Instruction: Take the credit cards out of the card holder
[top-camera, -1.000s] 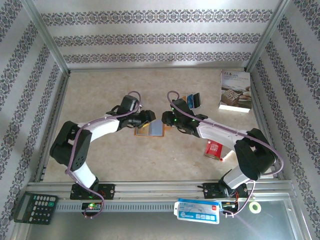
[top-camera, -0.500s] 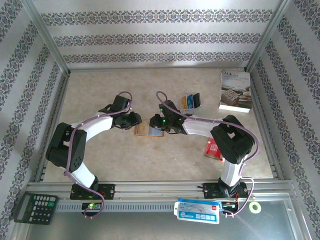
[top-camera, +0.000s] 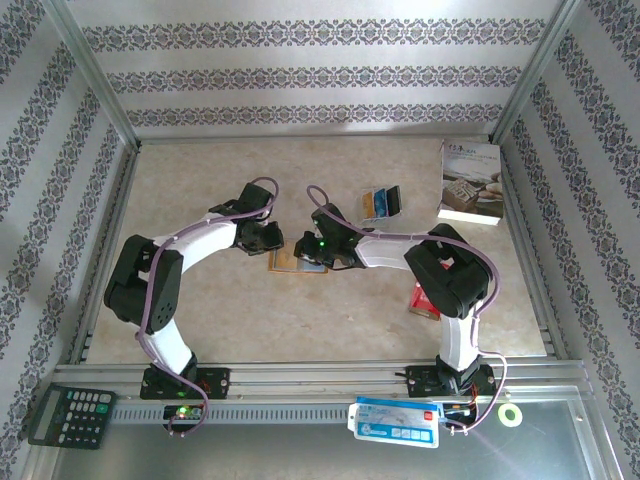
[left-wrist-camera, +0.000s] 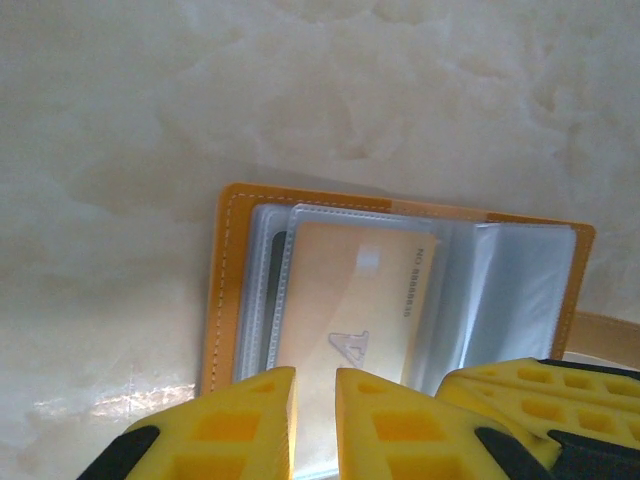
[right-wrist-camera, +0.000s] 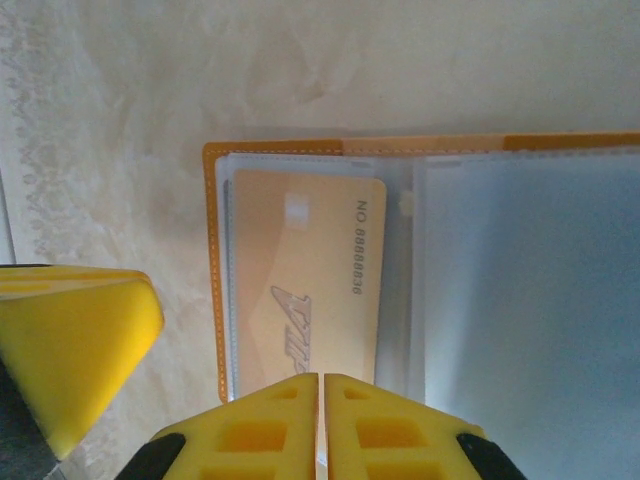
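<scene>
At centre of bench, card holder lies open, gold card still sleeved. Both arms have closed in: right fingers pressed shut at the card's edge, left fingers narrowed to a slit, grip unclear.

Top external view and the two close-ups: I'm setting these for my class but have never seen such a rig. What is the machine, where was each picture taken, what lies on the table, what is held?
Two robot arms, the left arm and the right arm, are bolted at the near edge of a table. The wide picture is from a fixed camera above and behind them. Each close-up is from a wrist camera; the yellow blocks are that arm's own claw. The left claw and right claw meet at the card holder, lying open with a gold card in its sleeves. Three cards lie loose beyond it, near a white book; a red packet lies nearer. The right claw is shut at the gold card's edge; whether either grips is unclear.
</scene>
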